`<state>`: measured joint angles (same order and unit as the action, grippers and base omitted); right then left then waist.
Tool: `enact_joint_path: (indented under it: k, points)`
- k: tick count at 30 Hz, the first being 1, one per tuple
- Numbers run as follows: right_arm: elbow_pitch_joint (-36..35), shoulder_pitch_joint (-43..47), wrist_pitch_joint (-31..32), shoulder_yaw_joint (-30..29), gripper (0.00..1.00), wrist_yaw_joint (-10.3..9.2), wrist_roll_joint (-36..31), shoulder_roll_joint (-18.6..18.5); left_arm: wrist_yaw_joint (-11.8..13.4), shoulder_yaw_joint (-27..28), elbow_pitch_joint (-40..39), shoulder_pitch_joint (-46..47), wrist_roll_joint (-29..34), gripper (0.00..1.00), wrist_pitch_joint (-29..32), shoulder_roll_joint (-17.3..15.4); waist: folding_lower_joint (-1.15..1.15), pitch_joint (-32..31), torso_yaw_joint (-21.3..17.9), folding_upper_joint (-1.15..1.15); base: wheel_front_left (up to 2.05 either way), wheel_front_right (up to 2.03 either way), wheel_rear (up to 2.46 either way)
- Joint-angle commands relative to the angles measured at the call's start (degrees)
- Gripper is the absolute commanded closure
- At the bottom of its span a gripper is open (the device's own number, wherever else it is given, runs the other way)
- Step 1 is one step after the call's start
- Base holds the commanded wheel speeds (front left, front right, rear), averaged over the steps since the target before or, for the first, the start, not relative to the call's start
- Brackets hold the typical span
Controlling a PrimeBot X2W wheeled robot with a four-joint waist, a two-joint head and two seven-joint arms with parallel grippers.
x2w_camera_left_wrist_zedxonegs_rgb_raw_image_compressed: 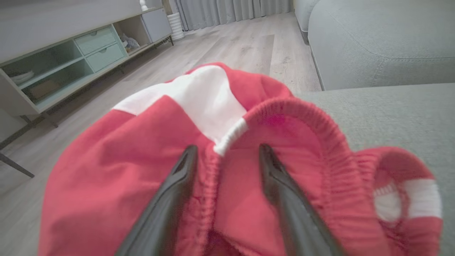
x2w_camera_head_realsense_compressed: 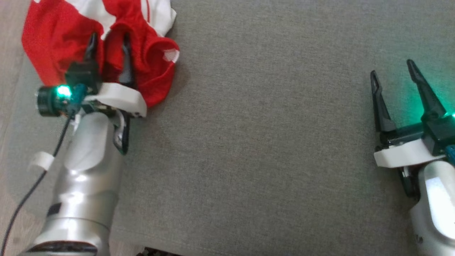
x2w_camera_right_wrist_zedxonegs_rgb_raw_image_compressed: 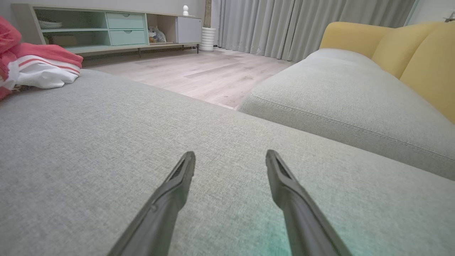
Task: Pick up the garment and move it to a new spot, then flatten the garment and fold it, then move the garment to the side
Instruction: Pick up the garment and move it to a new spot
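The garment (x2w_camera_head_realsense_compressed: 53,39) is a crumpled red piece with white panels and an elastic waistband, bunched at the far left corner of the grey cushion (x2w_camera_head_realsense_compressed: 266,142). My left gripper (x2w_camera_head_realsense_compressed: 109,37) lies on it, open, its two dark fingers straddling a raised ridge of red fabric. In the left wrist view the garment (x2w_camera_left_wrist_zedxonegs_rgb_raw_image_compressed: 124,160) bulges up between and around the left gripper (x2w_camera_left_wrist_zedxonegs_rgb_raw_image_compressed: 228,147). My right gripper (x2w_camera_head_realsense_compressed: 391,67) hovers open over bare cushion at the right, far from the cloth. From the right gripper (x2w_camera_right_wrist_zedxonegs_rgb_raw_image_compressed: 230,153) the garment (x2w_camera_right_wrist_zedxonegs_rgb_raw_image_compressed: 42,67) shows at the far left.
The cushion's left edge drops to a wooden floor (x2w_camera_head_realsense_compressed: 7,106). A low sideboard (x2w_camera_left_wrist_zedxonegs_rgb_raw_image_compressed: 71,53) with drawers stands across the floor. Another grey sofa seat (x2w_camera_right_wrist_zedxonegs_rgb_raw_image_compressed: 337,96) with yellow back cushions (x2w_camera_right_wrist_zedxonegs_rgb_raw_image_compressed: 408,46) lies to the right.
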<state>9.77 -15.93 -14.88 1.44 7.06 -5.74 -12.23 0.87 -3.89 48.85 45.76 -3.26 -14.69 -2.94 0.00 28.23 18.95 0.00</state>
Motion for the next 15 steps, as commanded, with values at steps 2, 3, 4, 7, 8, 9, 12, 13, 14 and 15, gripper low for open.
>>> enact_joint_path:
  k: [2,3,4,7,8,9,12,13,14,15]
  points:
    - [-0.59,-0.06,-0.12,0.96,0.00,0.43,-0.56,-0.79,1.26,1.92,-3.02,1.18,0.78,1.00,-0.30,-3.49,0.00,0.43,-0.65,0.00,0.00,0.00,0.00]
    - [-0.59,-0.17,-0.12,0.84,0.00,0.43,-0.53,-0.63,1.51,2.04,-4.39,1.15,0.89,1.00,-0.30,-3.77,0.00,0.31,-0.91,0.00,0.00,0.00,0.00]
    - [-0.57,-0.19,-0.12,0.77,0.00,0.43,-0.51,-0.36,1.76,2.26,-5.97,0.99,0.90,1.00,-0.30,-4.04,0.00,0.07,-1.20,0.00,0.00,0.00,0.00]
    - [-0.26,-0.35,-0.12,0.75,0.00,0.43,-0.16,1.10,1.80,3.08,-10.76,0.22,0.74,1.00,-0.30,-5.23,0.00,-1.15,-2.62,0.00,0.00,0.00,0.00]
    - [-0.09,-0.52,-0.12,0.90,0.00,0.43,0.02,1.66,1.59,3.45,-12.35,-0.12,0.55,1.00,-0.30,-5.66,0.00,-1.79,-3.34,0.00,0.00,0.00,0.00]
    - [-0.02,-0.71,-0.12,0.88,0.00,0.43,0.23,2.28,1.35,3.67,-14.09,-0.37,0.53,1.00,-0.30,-6.16,0.00,-2.35,-4.02,0.00,0.00,0.00,0.00]
    - [0.29,-1.17,-0.12,0.95,0.00,0.43,0.75,4.26,0.50,4.02,-19.59,-0.96,0.64,1.00,-0.30,-7.48,0.00,-4.65,-6.50,0.00,0.00,0.00,0.00]
    - [0.48,-1.22,-0.12,0.92,0.00,0.43,0.98,4.86,0.14,3.95,-21.43,-1.02,0.76,1.00,-0.30,-7.85,0.00,-5.42,-7.35,0.00,0.00,0.00,0.00]
    - [0.71,-1.29,-0.12,1.06,0.00,0.43,1.22,5.43,-0.21,3.91,-23.15,-1.03,0.85,1.00,-0.30,-8.26,0.00,-6.30,-8.38,0.00,0.00,0.00,0.00]
    - [0.88,-1.37,-0.12,1.14,0.00,0.43,1.53,6.03,-0.77,3.87,-24.85,-1.02,0.67,1.00,-0.30,-8.49,0.00,-7.16,-9.47,0.00,0.00,0.00,0.00]
